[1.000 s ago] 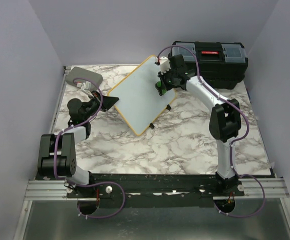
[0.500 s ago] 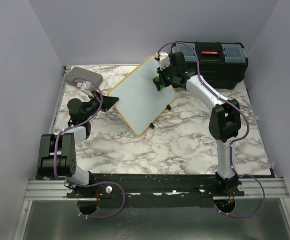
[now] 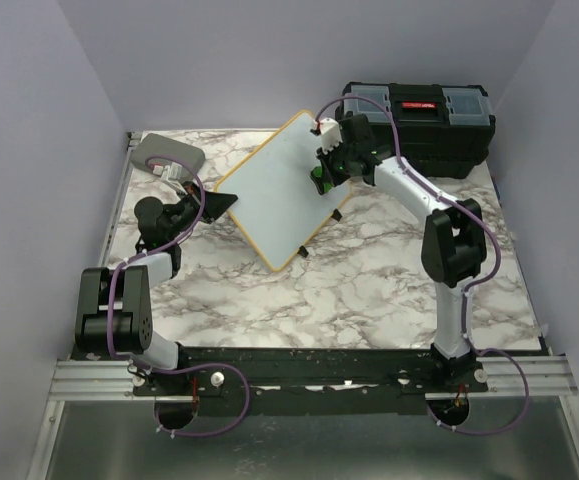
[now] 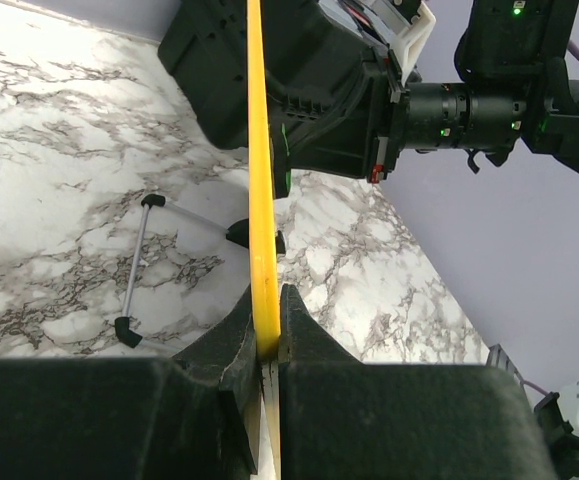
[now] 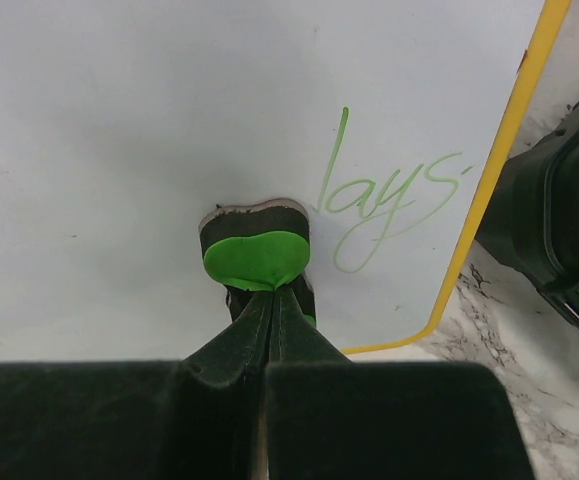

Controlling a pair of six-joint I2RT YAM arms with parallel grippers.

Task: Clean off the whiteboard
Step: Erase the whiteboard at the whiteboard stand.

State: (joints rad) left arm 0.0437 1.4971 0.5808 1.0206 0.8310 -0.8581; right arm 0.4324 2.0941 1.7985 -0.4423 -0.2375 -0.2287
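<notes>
1. Green handwriting [image 5: 379,200] reading "lays" sits on the yellow-framed white rectangular whiteboard [image 3: 274,195], near one framed edge.
2. The whiteboard is at the far middle of the marble table [image 3: 369,290], turned diagonal to its edges, one corner toward the far edge. Which side is longer cannot be told.
3. The left gripper [image 4: 269,300] pinches the frame's edge.
4. The right gripper [image 5: 271,295] is clenched on a small green-backed eraser [image 5: 256,245] pressed against the whiteboard.

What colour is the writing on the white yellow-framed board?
The writing is green; clearest in the right wrist view.
</notes>
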